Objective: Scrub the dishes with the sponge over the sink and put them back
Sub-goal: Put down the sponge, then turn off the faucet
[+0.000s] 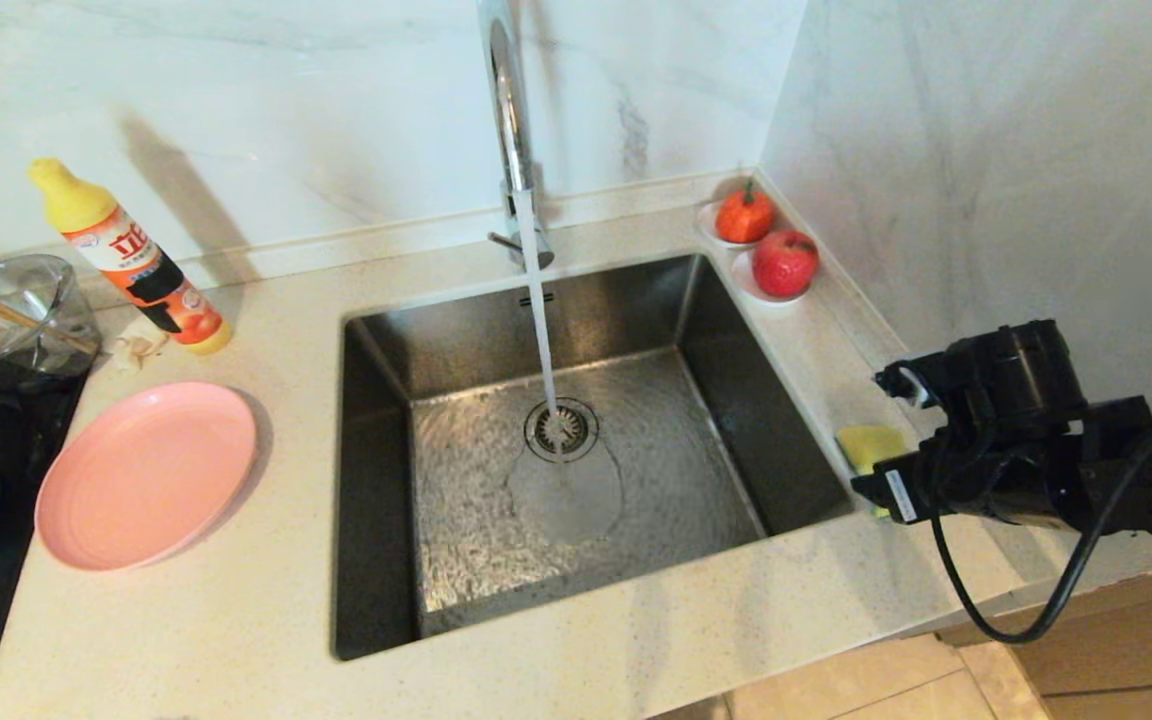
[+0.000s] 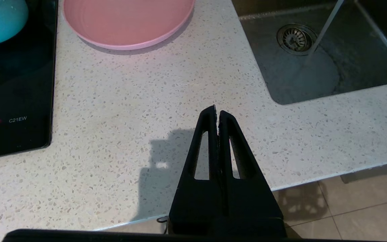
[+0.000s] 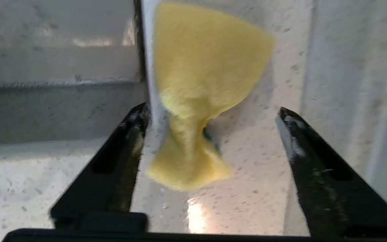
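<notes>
Speckled stone table (image 1: 236,610), pink plate (image 1: 146,475) left of the sink (image 1: 376,480), detergent bottle (image 1: 131,258) toward the back edge, yellow sponge (image 1: 871,445) on the right strip, two red fruits (image 1: 766,240) on saucers in the back right corner.

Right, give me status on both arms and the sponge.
Right gripper open, fingers astride the sponge on the counter by the sink. Left gripper shut, idle above counter. Tap running; nothing in the way.
</notes>
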Available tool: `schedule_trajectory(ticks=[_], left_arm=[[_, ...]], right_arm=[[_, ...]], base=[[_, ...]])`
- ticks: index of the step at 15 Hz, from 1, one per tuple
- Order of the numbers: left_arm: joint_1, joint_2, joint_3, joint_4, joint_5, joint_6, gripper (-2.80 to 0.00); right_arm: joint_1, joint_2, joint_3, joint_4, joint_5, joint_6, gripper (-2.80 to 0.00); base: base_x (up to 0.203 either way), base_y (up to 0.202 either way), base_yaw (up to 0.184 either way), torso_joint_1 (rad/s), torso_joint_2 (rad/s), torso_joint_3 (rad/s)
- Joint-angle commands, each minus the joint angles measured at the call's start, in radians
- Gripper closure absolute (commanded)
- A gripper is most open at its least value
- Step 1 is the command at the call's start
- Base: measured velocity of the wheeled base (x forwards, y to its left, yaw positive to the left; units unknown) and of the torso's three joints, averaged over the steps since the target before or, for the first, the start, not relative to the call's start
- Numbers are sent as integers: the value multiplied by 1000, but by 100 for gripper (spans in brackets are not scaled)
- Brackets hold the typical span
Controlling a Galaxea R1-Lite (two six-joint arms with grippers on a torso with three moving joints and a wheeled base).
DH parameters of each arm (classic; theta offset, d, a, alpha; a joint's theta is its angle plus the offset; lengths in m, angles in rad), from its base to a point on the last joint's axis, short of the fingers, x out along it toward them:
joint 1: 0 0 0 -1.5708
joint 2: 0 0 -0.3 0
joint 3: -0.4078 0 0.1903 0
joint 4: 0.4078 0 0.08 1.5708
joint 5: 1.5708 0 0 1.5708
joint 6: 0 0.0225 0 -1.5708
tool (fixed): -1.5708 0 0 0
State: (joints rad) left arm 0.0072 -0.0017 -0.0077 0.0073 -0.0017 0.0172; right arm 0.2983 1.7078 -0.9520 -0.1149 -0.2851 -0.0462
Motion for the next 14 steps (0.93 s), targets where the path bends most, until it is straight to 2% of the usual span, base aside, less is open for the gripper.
schedule_trajectory(ticks=[1,4,5,10,14], left_arm=[[0,0,0,0,0,1,0],[0,0,0,0,0,1,0],[0,0,0,0,0,0,0],[0,2,0,0,0,0,0],[0,0,0,0,0,0,0]], right_arm=[[1,-33,-15,-1,0,3,-280],[33,-98,-19,2,-1,5,-280],[48,-121,-14,9,-4,4,0],[127,-239,-1,-1,-40,10,0],[178,-414,36,0,18,10,0]], base=[[0,0,0,0,0,0],[0,0,0,0,0,0],[0,0,0,0,0,0],[0,0,0,0,0,0],[0,0,0,0,0,0]])
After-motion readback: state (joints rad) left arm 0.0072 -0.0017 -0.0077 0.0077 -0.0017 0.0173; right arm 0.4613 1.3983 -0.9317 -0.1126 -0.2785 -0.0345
